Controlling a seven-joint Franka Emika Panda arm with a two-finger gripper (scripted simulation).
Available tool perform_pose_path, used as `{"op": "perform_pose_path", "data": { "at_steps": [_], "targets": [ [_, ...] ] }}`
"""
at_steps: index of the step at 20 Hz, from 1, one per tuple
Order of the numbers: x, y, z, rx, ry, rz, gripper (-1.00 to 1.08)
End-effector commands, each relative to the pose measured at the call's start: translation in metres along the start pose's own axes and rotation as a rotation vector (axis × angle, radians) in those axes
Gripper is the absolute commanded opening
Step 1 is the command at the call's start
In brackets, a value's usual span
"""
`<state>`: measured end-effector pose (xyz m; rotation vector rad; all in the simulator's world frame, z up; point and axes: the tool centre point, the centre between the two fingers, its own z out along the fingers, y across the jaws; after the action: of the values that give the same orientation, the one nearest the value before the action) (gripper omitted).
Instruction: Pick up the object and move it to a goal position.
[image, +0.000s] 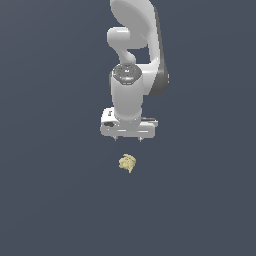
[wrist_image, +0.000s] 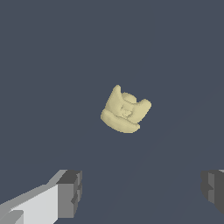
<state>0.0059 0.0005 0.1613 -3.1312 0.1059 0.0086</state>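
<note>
Gripper poised above a small knobbly lump

Gripper (image: 128, 138) hangs with its jaws spread wide, holding nothing; in the wrist view the two dark fingertips (wrist_image: 70, 194) stand well apart with bare floor between them. The object (image: 127, 163), a pale yellow-beige lump with folds and rounded lobes, lies alone on the dark floor (image: 55, 200), just below the gripper in the exterior view and apart from it. It looks small and probably light, narrower than the open jaws, so width should be no trouble. Its uneven surface is the likely difficulty: pads closing on a lobe could slip or roll it. Taking it across the thick middle of the body (wrist_image: 124, 111), where opposite sides look fullest, seems the safest hold. No goal marker shows in either view.
</note>
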Motion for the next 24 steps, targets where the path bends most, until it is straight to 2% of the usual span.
{"op": "perform_pose_path", "data": {
  "at_steps": [1,15,24],
  "targets": [
    [0.004,0.0,0.006,0.001,0.0,0.041,1.0],
    [0.036,-0.001,0.052,-0.003,0.004,0.369,1.0],
    [0.045,-0.001,0.069,-0.006,0.007,0.475,1.0]
  ]
}}
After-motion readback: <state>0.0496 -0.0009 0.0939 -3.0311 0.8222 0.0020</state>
